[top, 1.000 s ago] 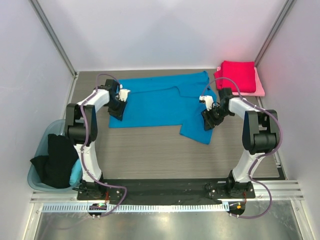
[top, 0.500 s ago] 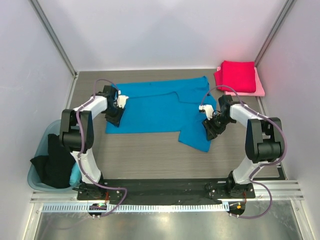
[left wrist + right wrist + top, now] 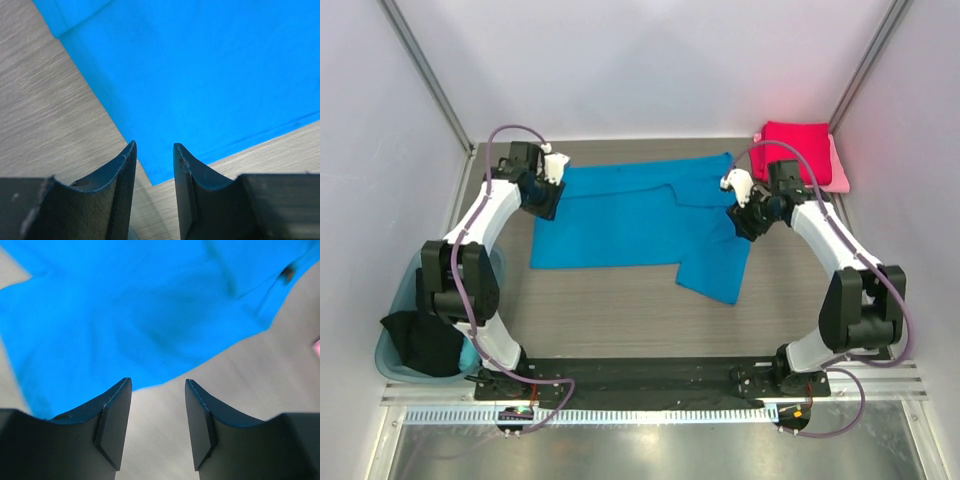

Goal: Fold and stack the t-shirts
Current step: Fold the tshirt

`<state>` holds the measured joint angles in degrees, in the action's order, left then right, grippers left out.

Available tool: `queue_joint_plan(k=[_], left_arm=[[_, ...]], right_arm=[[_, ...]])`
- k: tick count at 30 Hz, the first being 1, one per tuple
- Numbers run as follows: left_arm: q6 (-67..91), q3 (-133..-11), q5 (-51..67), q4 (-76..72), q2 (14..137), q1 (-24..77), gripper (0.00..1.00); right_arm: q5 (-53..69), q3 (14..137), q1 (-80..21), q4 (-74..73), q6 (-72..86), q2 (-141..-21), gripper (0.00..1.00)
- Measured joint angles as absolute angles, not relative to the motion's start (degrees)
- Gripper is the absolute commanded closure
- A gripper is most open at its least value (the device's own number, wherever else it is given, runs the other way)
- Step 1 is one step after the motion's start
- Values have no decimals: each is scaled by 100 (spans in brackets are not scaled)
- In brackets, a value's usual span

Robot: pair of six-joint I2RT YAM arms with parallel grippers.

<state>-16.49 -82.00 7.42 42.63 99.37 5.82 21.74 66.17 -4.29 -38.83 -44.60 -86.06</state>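
The bright blue t-shirt point(image 3: 640, 215) lies spread flat across the middle of the table, one flap reaching nearer at its right. My left gripper point(image 3: 542, 198) is open and empty over the shirt's far-left edge. In the left wrist view its fingers point(image 3: 154, 150) hang above a corner of the blue cloth point(image 3: 200, 75). My right gripper point(image 3: 745, 220) is open and empty at the shirt's right edge. In the right wrist view it point(image 3: 157, 385) hangs over bare table beside the cloth point(image 3: 125, 305). A folded crimson shirt point(image 3: 798, 150) lies on a pale pink one point(image 3: 840, 172) at the far right. A black shirt point(image 3: 425, 335) hangs from the tub.
The translucent teal tub point(image 3: 390, 352) stands off the table's left edge beside the left arm's base. White walls and metal corner posts close in the far side and both flanks. The arm bases sit on a black rail at the near edge.
The blue shirt first slid a little nearer, then stayed put. Both grippers have lifted off the shirt at its left and right edges, and both arms are raised higher.
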Motion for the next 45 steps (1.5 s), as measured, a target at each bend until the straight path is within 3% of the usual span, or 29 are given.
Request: queue_joint_plan(k=[9, 14, 18, 29, 33, 45], left_arm=[[-1470, -7725, 1011, 4311, 9926, 582, 67], [-1581, -7408, 985, 4298, 9924, 582, 66], [-2180, -7150, 749, 4305, 9870, 582, 64], [-2770, -6847, 333, 4303, 9653, 582, 65], [-2768, -6910, 272, 4309, 9717, 580, 65], [-2766, -7135, 123, 4307, 10003, 580, 65]], right_arm=[[1660, 7874, -814, -2655, -4506, -10707, 50], [1649, 8219, -880, -2440, -4624, -11124, 50], [1890, 7797, -888, -2547, -5033, -10637, 49], [2626, 4036, -1105, -3935, -7236, -6796, 46], [2646, 3426, -1186, -4156, -7732, -6648, 46], [2740, 3376, -1310, -4158, -8136, -6873, 50]])
